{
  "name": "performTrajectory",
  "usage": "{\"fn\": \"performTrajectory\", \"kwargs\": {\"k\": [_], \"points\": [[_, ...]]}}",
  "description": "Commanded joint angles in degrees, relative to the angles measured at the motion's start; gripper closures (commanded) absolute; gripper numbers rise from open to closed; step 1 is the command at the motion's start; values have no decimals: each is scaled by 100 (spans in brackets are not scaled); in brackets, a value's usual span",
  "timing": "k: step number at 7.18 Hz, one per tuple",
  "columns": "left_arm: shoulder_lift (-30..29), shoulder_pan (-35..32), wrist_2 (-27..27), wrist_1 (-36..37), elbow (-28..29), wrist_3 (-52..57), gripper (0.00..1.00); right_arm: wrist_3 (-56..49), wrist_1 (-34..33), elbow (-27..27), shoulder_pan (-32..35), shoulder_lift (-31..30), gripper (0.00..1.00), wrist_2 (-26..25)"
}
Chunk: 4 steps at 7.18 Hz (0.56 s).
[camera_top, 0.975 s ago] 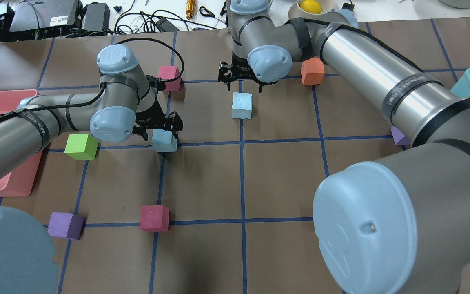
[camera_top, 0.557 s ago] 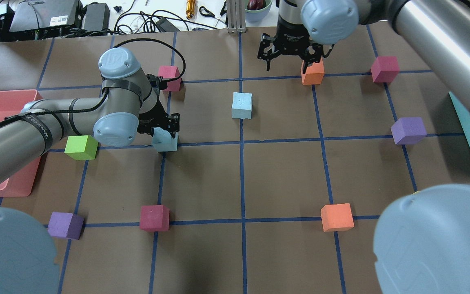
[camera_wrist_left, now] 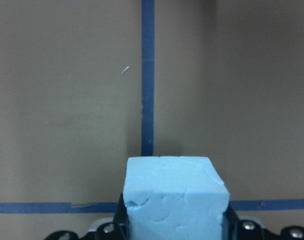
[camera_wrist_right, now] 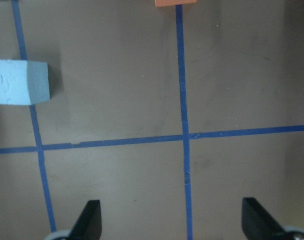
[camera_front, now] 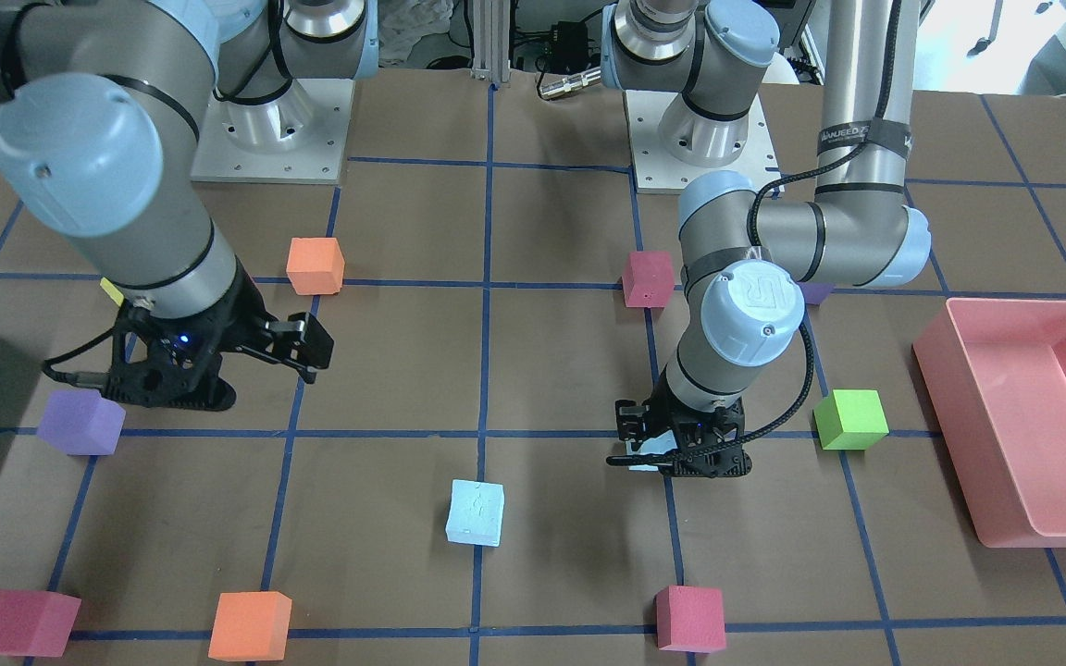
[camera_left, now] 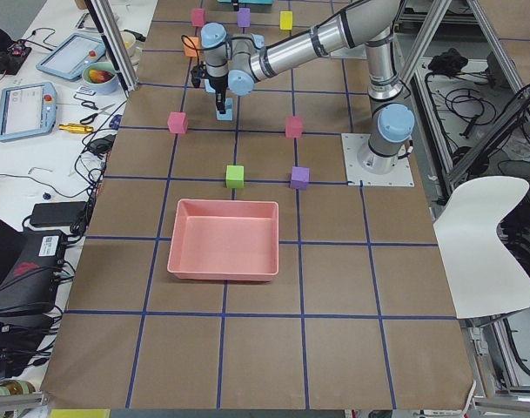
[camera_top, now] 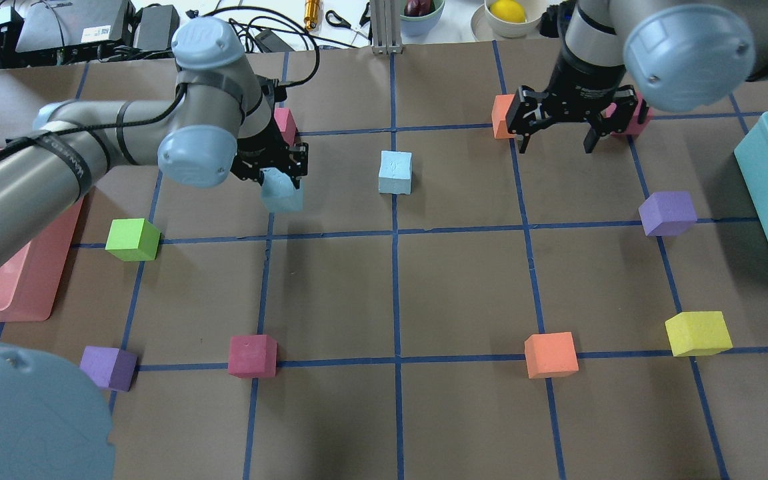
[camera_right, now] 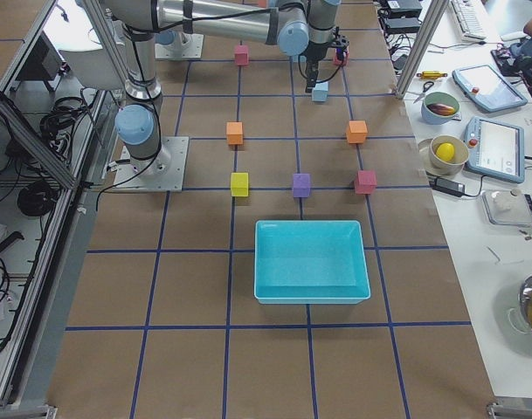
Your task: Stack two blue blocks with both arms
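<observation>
Pale sky-blue foam cubes: two.
Crimson foam cubes: three.
Orange foam cubes: two.
Purple foam cubes: two.
Lime-green foam cube: one.
Yellow foam cube: one.
Foam cubes in all: eleven.
Pink rectangular plastic tray: one.
Teal rectangular plastic tray: one.
Silver-grey jointed robot arms with light-blue joint caps: two.

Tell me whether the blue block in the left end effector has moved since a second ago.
Yes. In the overhead view the held blue block has left the tape crossing beside the green cube, going away from the robot.
</observation>
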Motion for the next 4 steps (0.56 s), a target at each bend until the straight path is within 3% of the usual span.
{"fn": "performTrajectory", "kwargs": {"k": [1, 4], "points": [[-599, -402, -185, -1140, 1778, -231, 100, -274, 351, 308, -174, -592, 0, -171], [-1233, -1001, -123, -960, 2329, -731, 100, -257, 904, -190, -156, -820, 0, -155]]}}
